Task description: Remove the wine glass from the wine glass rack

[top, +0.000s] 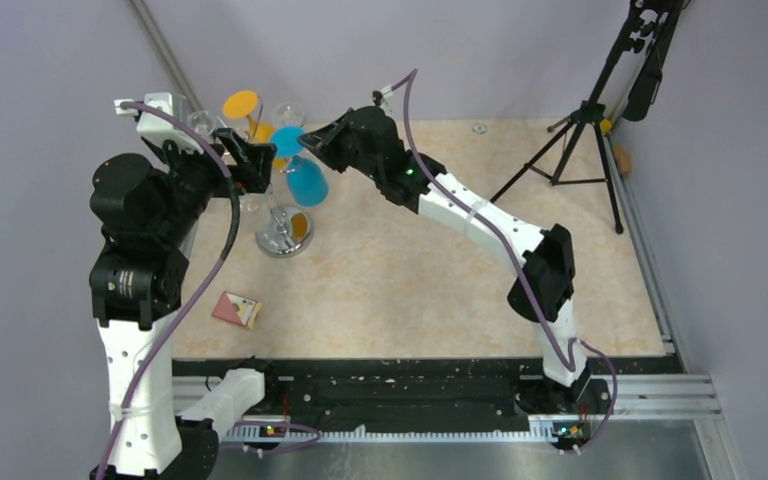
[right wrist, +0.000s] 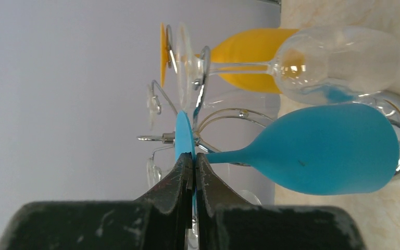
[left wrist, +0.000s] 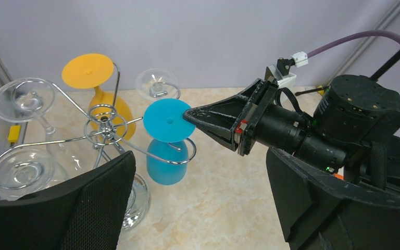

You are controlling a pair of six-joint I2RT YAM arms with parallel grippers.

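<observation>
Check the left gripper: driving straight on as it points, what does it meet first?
Likely the back wall, passing above the opaque blue wine glass hanging upside down on the chrome wire rack, which is lower than the open left gripper. Depth is unclear; the right gripper, shut on that glass's foot, is near.

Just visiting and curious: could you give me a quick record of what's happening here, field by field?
Rack: chrome wine glass rack, glasses hanging upside down
Glasses: blue wine glass, orange glass, clear glasses
Right end effector: shut on the blue glass's foot
Left end effector: open, near the rack, holding nothing
</observation>
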